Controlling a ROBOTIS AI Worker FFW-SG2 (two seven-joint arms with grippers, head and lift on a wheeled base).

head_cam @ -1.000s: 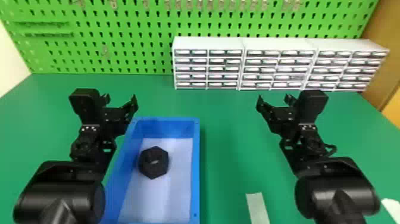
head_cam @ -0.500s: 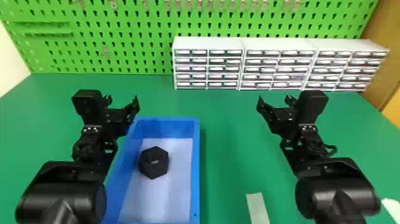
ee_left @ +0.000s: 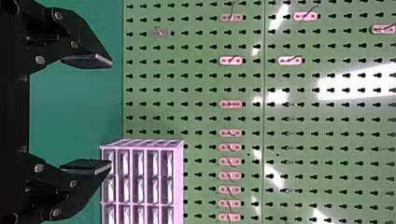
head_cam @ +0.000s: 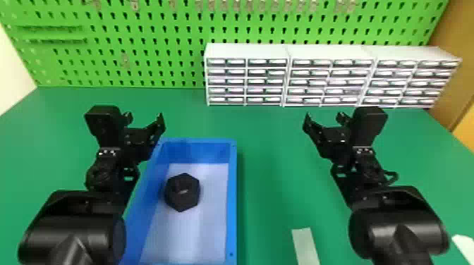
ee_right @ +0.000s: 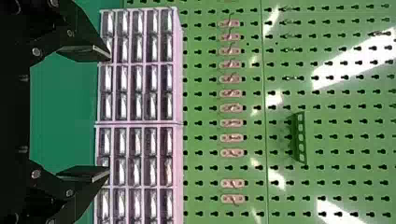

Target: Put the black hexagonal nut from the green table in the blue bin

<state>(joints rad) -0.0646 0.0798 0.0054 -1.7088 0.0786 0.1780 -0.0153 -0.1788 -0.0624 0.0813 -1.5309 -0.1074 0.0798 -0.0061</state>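
The black hexagonal nut (head_cam: 181, 192) lies inside the blue bin (head_cam: 231, 211), one six-sided face turned up, on the pale floor and near the wall on my left; whether it touches that wall I cannot tell. The bin stands on the green table (head_cam: 268, 158), between my two arms and closer to the left one, whose black forearm (head_cam: 74, 225) overlaps the bin's left edge in the head view.

My left gripper (head_cam: 144, 118) is open and empty. In the head view it appears beside the bin's far left corner. In the left wrist view its flat black fingers (ee_left: 88, 60) stand well apart, with table surface visible in the gap.

My right gripper (head_cam: 323, 118) is likewise open and empty, and appears to the right of the bin, well apart from it. In the right wrist view its fingers (ee_right: 84, 172) are spread to either side of a gap, with the drawer cabinets beyond.

Background structures: three white drawer cabinets (head_cam: 247, 81) stand side by side along the back of the table, before a green pegboard (head_cam: 141, 67) fitted with small hooks (ee_left: 231, 60). A green slotted rack (ee_right: 300, 137) is mounted on the board. On the table, a pale strip (head_cam: 305, 246) lies between the bin and my right forearm (head_cam: 398, 225), and a white piece (head_cam: 463, 246) lies at the right edge of the head view.
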